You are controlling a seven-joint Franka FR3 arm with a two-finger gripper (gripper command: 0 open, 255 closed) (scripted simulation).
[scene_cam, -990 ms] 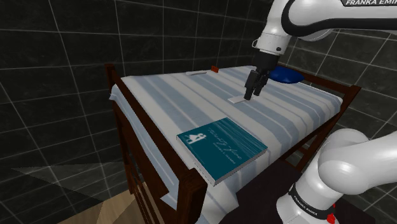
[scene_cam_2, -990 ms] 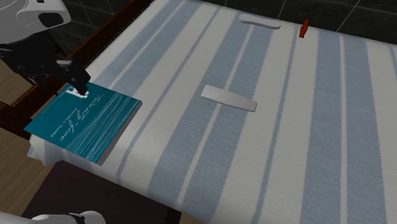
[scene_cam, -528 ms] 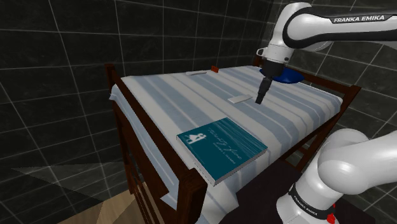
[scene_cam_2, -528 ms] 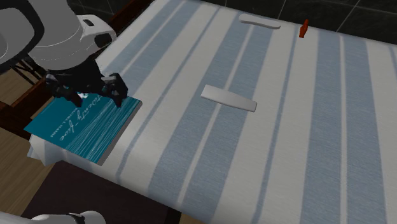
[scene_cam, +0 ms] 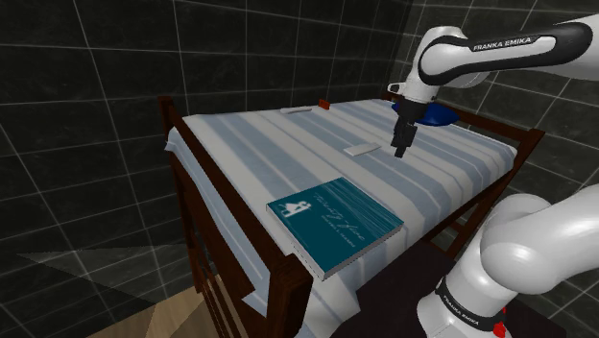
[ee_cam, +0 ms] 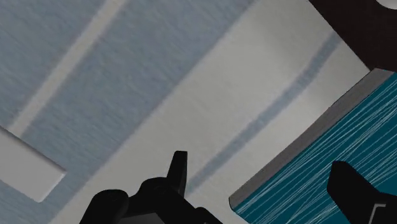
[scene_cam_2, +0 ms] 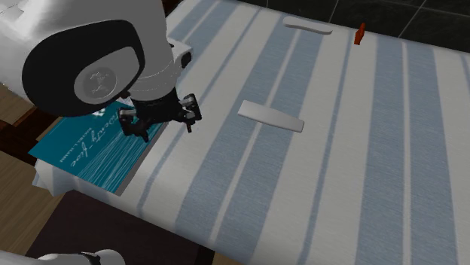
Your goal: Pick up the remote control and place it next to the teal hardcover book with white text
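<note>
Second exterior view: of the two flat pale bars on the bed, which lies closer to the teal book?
The middle bar, at the centre of the striped cover; the far bar lies at its edge beside a small red object.

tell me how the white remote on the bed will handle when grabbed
Probably stiff: the remote is a straight, flat slab. Lying flat on the striped bedspread, it likely won't roll or tip. Being thin, it may be hard to pinch by its edges and could slide.
</note>
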